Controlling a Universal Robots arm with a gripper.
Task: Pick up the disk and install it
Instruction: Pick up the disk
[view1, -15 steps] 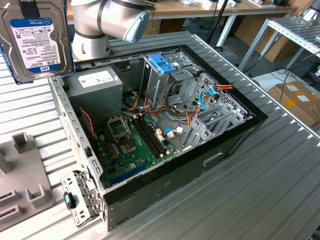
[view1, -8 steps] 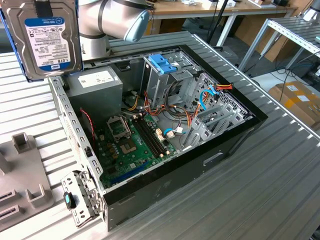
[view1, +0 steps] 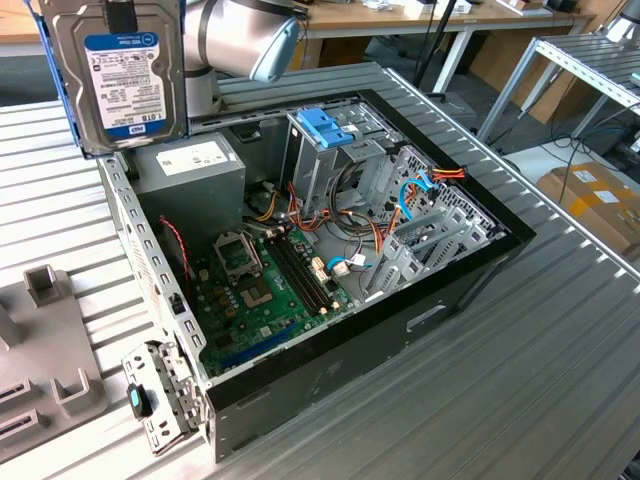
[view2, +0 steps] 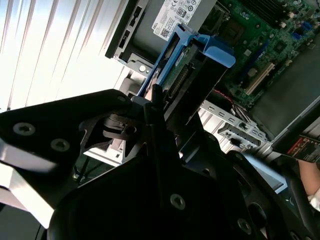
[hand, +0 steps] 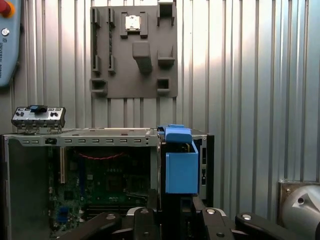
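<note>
1. The end effector (view2: 167, 112) is closed on the disk (view1: 125, 75) and holds it up in the air.
2. In the exterior view the disk stands upright with its white and blue label facing out. It hangs over the grey power box (view1: 190, 165) at the far corner of the open computer case (view1: 330, 370), on the exterior view's left.
3. Blue rails (hand: 181, 172) run along the disk's sides.
4. Inside the case are a green board (view1: 260, 290) and a metal cage with a blue latch (view1: 325, 128).
5. The case sits on a ribbed metal desk (view1: 560, 350), with a grey holder plate (hand: 132, 50) lying near it.
</note>
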